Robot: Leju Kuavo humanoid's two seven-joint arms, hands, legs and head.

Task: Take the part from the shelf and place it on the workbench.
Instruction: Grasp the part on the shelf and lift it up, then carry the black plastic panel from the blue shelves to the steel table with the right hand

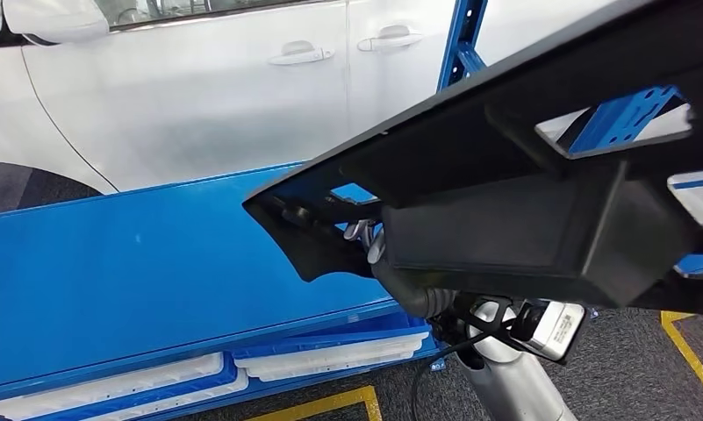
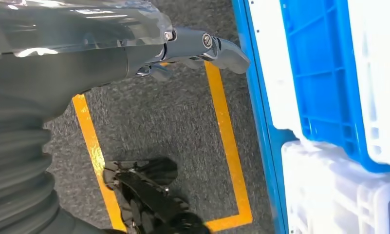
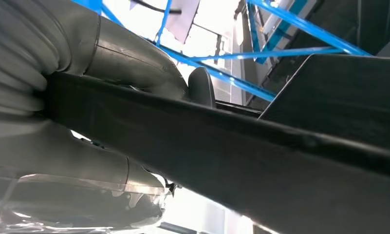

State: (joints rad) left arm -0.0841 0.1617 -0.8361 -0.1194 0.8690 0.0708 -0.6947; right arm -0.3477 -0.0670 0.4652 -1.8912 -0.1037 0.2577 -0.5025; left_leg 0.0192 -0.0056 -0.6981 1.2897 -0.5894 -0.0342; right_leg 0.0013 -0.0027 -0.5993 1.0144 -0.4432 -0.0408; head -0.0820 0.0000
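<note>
Right hand [image 3: 134, 73] clamped around unlabelled black part [image 1: 523, 167] above blue workbench [image 1: 137, 263].

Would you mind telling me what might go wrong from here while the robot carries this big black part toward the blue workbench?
The right robot hand grips the black part along a single edge, so the long panel might tilt or slip. The part hides much of the head view, so its far tip could strike the blue workbench or the white car. The left robot hand hangs by the floor, giving no support.
</note>
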